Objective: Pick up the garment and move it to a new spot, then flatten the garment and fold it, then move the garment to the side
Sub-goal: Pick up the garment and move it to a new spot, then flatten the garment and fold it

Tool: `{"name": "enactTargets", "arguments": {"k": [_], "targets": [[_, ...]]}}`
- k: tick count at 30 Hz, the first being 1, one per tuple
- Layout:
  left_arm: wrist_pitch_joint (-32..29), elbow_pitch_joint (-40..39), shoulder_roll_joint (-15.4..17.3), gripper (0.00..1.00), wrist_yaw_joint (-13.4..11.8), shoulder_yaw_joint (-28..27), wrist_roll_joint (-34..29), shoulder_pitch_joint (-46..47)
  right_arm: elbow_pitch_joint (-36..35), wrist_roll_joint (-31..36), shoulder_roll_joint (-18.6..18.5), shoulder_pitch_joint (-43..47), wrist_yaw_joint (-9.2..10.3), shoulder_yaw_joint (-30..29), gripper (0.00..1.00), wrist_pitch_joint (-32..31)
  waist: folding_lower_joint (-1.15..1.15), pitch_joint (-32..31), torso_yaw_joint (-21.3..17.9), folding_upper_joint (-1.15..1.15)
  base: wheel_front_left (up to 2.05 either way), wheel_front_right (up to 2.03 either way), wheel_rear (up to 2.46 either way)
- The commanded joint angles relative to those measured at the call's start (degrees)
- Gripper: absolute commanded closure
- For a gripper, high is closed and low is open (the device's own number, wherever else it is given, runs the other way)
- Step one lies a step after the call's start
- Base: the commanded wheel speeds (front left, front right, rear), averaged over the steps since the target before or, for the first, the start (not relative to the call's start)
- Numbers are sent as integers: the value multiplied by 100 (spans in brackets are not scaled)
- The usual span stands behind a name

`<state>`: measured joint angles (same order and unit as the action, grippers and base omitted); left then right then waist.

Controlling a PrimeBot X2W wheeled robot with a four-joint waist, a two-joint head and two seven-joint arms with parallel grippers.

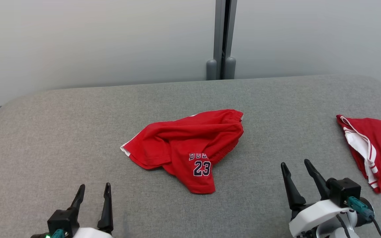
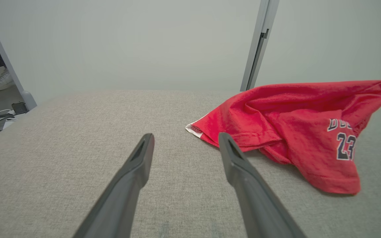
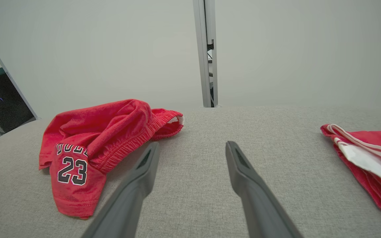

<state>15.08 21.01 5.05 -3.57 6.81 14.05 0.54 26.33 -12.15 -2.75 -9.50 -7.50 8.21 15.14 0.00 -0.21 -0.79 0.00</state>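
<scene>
Crumpled red number-23 shorts [image 1: 187,148] lie on the grey fabric surface [image 1: 78,132]; left fingers [image 1: 106,205] and right fingers [image 1: 289,185] spread wide, empty.

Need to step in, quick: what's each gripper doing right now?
Left gripper: open, holding nothing.
Right gripper: open, holding nothing.

Grey fabric-covered table [image 1: 45,132]: bare stretch wide open left of crumpled red number-23 shorts [image 1: 190,148] at centre. Second open lane between shorts and red garment with white stripes [image 1: 379,145] at right edge. Near strip before shorts free. There left tool [image 1: 94,186] and right tool [image 1: 295,162] stand apart from both cloth heaps, jaws spread, nothing between. Pale wall panels [image 1: 94,39] and grey post [image 1: 219,39] close far side.
</scene>
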Motion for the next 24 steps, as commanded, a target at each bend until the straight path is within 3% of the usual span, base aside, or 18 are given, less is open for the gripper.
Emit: {"name": "enactTargets", "arguments": {"k": [1,13,24], "targets": [[9,-90,2,0,30,-88,-52,-94,6,8,-33,70,2,10,0,-2,0,-39,9,0,0,0,0],[10,-417,-199,0,216,-917,-342,-817,140,5,-32,224,1,143,0,-2,0,-154,-42,0,0,0,0],[9,-335,-201,0,239,-514,-122,-551,444,-254,-32,53,2,965,0,-2,0,71,410,0,0,0,0]]}}
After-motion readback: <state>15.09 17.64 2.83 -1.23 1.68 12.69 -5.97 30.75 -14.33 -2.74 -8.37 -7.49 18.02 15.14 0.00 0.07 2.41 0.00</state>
